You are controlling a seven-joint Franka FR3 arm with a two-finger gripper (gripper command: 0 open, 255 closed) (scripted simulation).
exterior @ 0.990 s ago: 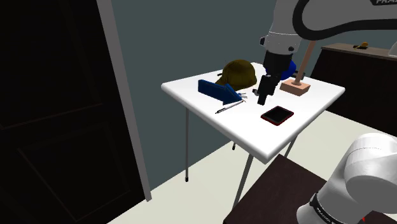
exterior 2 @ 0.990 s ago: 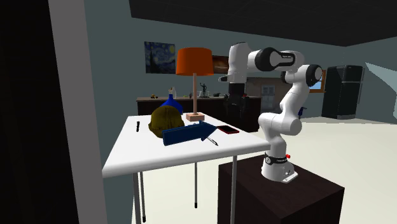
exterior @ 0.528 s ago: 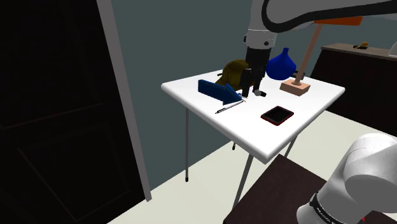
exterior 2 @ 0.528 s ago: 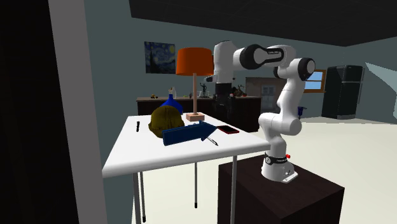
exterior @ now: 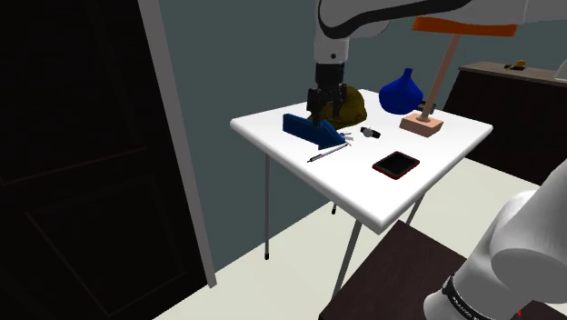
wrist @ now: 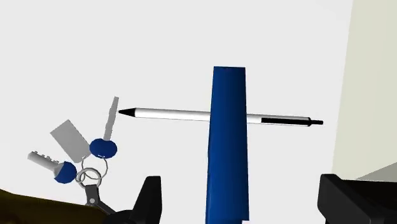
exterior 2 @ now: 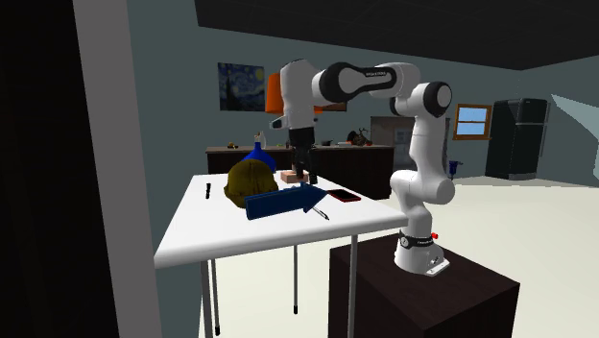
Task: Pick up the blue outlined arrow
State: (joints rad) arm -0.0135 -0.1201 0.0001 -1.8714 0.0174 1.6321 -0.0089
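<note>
Hovering over blue arrow [wrist: 228, 146], shifted across from tablet [exterior: 396, 165]; fingers [wrist: 150, 202] spread apart, holding nothing.

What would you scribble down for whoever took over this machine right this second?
Gripper: open, hovering just above the blue arrow; the fingers stand apart on either side of it, not touching.
Arrow: on the white table, near the edge, beside the olive helmet. A white pen runs crosswise under it, and a bunch of keys lies close by.
Done: the gripper is lined up over the arrow.
Left: lower, close on the arrow, lift. Probably watch the pen and keys on the way down.
</note>
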